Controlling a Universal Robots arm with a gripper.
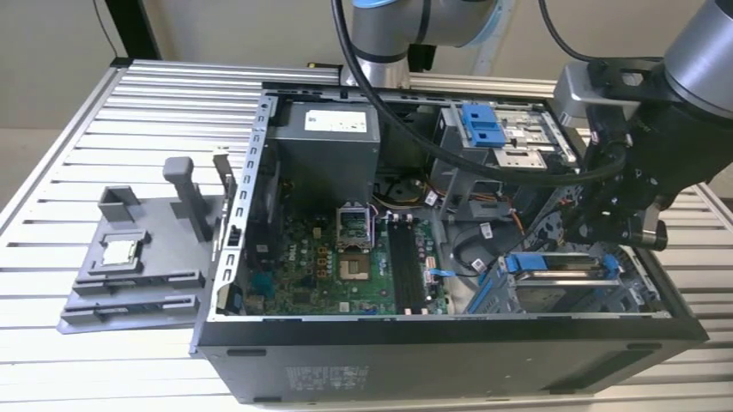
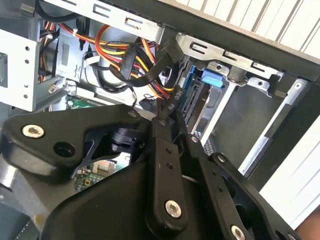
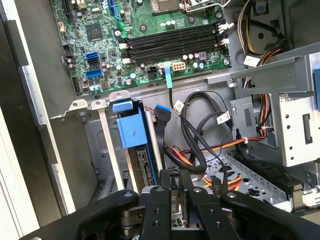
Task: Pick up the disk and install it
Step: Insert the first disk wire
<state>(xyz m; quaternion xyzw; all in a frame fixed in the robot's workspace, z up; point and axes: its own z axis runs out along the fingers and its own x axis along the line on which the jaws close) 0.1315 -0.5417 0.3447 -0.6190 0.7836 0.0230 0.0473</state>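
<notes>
While in its bay (image 3: 100, 150), disk (image 3: 142, 164) beside hand (image 3: 173, 176).

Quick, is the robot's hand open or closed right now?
Hand: closed. It is close to the disk in the computer case.

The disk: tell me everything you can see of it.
The disk is a flat silver-grey metal drive with blue plastic rails along its edges and a blue tab at one end. It sits inside the drive bay of the open computer case, in the corner at the exterior view's right, between the bay's metal walls. In the second wrist view its connector end faces the loose cables. The gripper hangs close by; whether it touches cannot be told.
</notes>
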